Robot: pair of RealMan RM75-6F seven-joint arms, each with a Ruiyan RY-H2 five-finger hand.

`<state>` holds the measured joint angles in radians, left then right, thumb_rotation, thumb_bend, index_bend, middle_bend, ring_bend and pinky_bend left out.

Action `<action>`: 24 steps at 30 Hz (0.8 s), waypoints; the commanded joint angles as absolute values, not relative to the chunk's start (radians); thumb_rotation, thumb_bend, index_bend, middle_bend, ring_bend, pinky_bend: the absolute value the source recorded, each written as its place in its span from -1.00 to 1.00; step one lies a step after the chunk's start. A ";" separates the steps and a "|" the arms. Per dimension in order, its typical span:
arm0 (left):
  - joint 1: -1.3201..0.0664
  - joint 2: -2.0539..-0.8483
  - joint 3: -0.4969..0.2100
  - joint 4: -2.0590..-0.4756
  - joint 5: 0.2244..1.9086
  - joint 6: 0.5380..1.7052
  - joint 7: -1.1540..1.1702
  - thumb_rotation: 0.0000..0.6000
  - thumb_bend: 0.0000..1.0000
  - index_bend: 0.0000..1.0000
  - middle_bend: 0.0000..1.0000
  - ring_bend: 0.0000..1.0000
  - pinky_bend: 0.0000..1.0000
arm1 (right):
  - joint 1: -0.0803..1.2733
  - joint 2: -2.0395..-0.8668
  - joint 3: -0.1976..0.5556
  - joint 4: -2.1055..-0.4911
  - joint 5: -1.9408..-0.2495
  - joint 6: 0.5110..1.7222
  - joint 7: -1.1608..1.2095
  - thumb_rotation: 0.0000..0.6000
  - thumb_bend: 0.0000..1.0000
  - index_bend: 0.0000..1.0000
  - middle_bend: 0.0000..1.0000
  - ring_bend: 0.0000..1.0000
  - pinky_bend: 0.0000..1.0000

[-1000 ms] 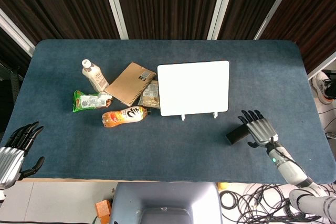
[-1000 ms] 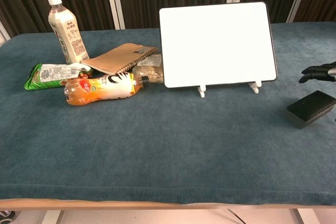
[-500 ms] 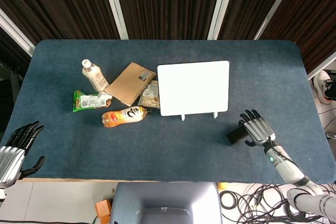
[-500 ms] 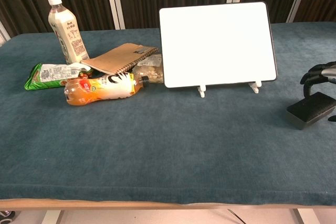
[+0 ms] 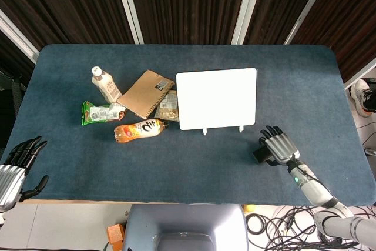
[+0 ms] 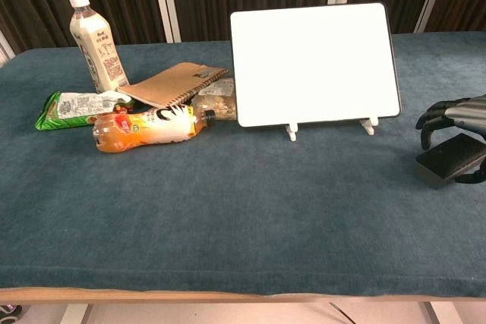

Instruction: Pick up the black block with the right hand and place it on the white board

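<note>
The black block (image 5: 259,154) (image 6: 446,159) lies flat on the blue table at the right front, in front of and to the right of the white board. The white board (image 5: 216,98) (image 6: 315,62) stands tilted on two small white feet at the table's middle. My right hand (image 5: 277,145) (image 6: 456,115) arches over the block, with its fingers curved down on the far side and the thumb at the near side. The block still rests on the cloth. My left hand (image 5: 14,166) hangs off the table's front left corner with fingers spread, holding nothing.
Left of the board lies a cluster: a white bottle (image 5: 104,84) (image 6: 95,43), a brown notebook (image 5: 147,93) (image 6: 175,83), a green packet (image 5: 100,112), an orange bottle (image 5: 139,129) (image 6: 144,128) and a snack bag (image 5: 168,106). The table's right edge is well away from the block.
My right hand has moved left over the black block and its fingers have curled down around it. The block has not moved. The left hand has not moved.
</note>
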<state>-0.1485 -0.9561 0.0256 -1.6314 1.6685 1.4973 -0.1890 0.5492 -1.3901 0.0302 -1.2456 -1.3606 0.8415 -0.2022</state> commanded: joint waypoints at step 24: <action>-0.148 -0.953 0.028 -1.626 1.678 1.503 -0.202 1.00 -0.26 -1.00 -1.00 -1.00 -0.81 | 0.524 -1.458 0.012 -1.155 -1.457 0.999 -0.182 1.00 -0.62 0.81 0.12 0.16 0.13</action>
